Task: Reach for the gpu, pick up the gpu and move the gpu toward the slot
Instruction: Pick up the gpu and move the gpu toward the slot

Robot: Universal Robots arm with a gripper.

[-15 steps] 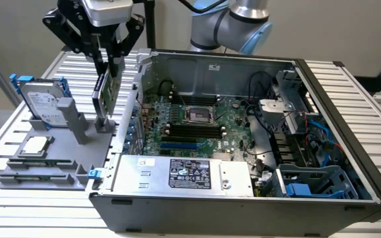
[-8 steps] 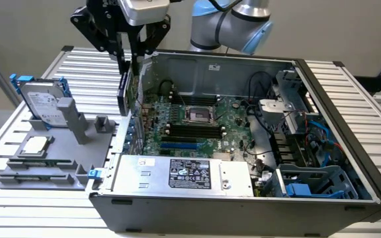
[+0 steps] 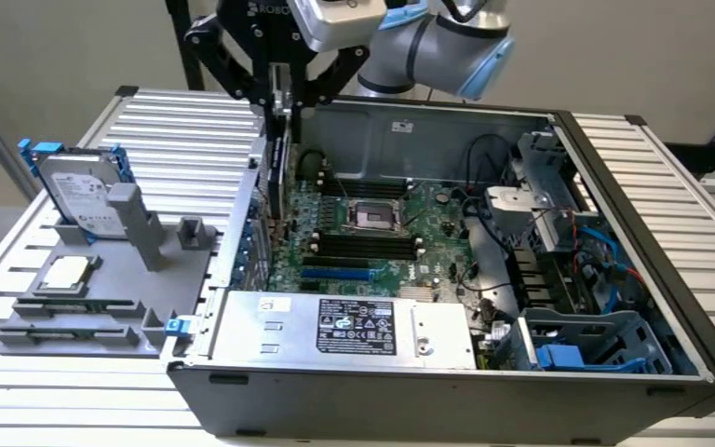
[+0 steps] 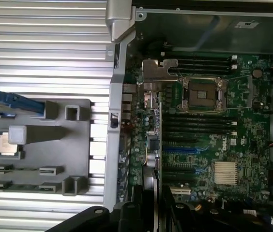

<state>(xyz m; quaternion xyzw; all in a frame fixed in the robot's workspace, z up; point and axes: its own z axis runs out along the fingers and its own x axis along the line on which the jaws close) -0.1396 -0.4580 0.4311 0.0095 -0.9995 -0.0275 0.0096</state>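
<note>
The gpu (image 3: 278,158) hangs edge-on in the upper middle of the exterior frame, a thin dark card held vertically over the open case (image 3: 655,233), above the board's near-wall side. Held upright like this, its long bottom edge faces the motherboard (image 3: 370,237), which is probably the point: a card has to go down into a slot edge first. In the wrist view the card runs up the middle of the frame as a narrow strip (image 4: 157,140), with its silvery bracket (image 4: 159,75) at the far end, sitting over the row of rear ports next to the case wall.

The hand (image 3: 286,79) is at the top of the exterior frame, its black fingers (image 3: 236,65) angling inward and clenched on the card's upper edge. The jaws stand only as far apart as the card is thick, so this reads as a firm pinch on the gpu rather than a loose touch. The card looks lifted clear of the board, not yet seated, though how near its lower edge is to the blue slots (image 4: 185,151) is hard to judge.

On the table (image 3: 183,112) at the left of the exterior frame, a grey tray (image 3: 90,307) carries the hard drive (image 3: 78,191) with blue clips, a processor (image 3: 62,272) and memory sticks (image 3: 66,305), all well apart from the hand.
</note>
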